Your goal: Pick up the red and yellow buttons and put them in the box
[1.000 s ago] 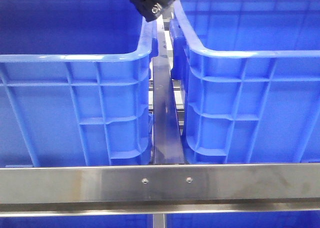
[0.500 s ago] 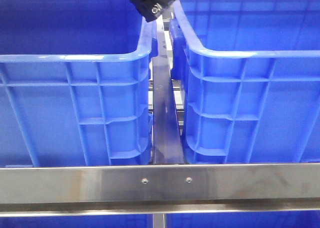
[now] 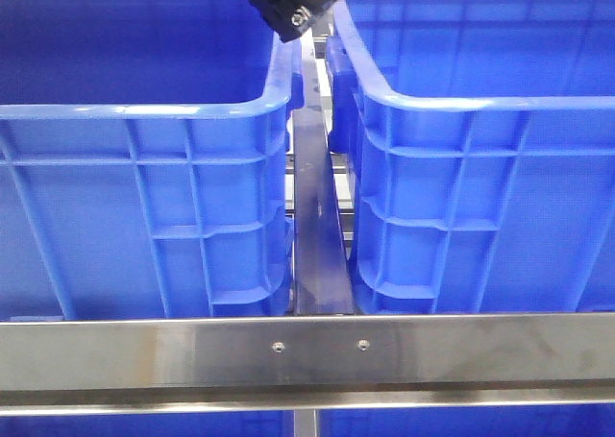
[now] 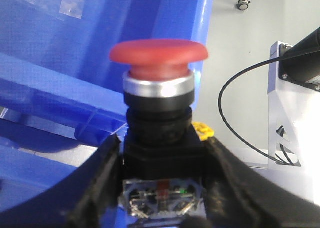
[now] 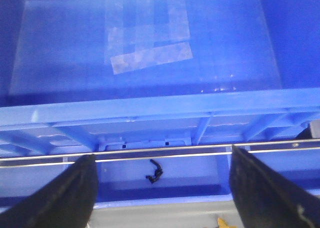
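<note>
Blue crates [image 3: 144, 168] fill the frame. Red button [image 4: 158, 55] is clamped upright in left pincer [image 4: 162, 188], ready for release; right pincer [image 5: 160, 188] is spread, empty.

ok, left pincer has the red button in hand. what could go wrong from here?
1. The left pincer grips only the black base of the red button; the heavy-looking cap sits well above the fingers, so it might tip or slip.
2. The front view hides the crate floors behind the blue crate walls, so a drop into a crate could go unnoticed.
</note>
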Tool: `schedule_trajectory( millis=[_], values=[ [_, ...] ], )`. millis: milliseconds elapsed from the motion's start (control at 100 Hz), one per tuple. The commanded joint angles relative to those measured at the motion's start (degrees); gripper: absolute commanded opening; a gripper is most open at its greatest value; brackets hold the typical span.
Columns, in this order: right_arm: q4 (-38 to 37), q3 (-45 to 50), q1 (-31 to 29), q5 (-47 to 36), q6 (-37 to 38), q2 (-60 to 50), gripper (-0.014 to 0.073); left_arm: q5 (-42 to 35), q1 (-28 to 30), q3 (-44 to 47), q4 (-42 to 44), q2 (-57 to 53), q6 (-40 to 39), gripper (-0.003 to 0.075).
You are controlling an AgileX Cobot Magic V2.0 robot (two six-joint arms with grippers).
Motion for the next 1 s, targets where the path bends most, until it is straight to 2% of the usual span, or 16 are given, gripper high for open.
schedule_trajectory(
  millis=[0, 130, 220, 410, 530, 670, 810, 990],
  values=[
    [1.34, -2.30, 0.09, -3.79, -0.36, 1.40, 0.0576, -0.59, -0.37, -1.81, -3.69, -2.21, 0.12, 0.0133],
    [6.68, -5.49, 0.09, -2.78, -0.42, 3.63, 0.0576, -0.59, -0.37, -1.81, -3.69, -2.21, 0.12, 0.0133],
    [14.20, -7.87, 0.09, -2.98, -2.74, 6.47, 0.0576, -0.59, -0.37, -1.81, -3.69, -2.21, 0.12, 0.0133],
    [39.85, -10.47, 0.09, -5.11, -11.70, 13.62, 0.0576, -0.59, -0.37, -1.81, -3.69, -2.21, 0.12, 0.0133],
    [58.69, -10.49, 0.09, -4.82, -21.63, 18.28, 0.0576, -0.59, -0.37, -1.81, -3.69, -2.21, 0.12, 0.0133],
    [75.67, -10.49, 0.23, -2.67, -32.35, 24.08, 0.0576, -0.59, -0.37, -1.81, -3.69, -2.21, 0.12, 0.0132],
    [84.80, -10.49, 3.03, -1.87, -38.17, 29.77, 0.0576, -0.59, -0.37, -1.81, -3.69, -2.21, 0.12, 0.0133],
    [88.82, -10.64, 8.94, -1.77, -41.48, 35.97, 0.0576, -0.59, -0.37, -1.81, -3.69, -2.21, 0.12, 0.0133]
  ],
)
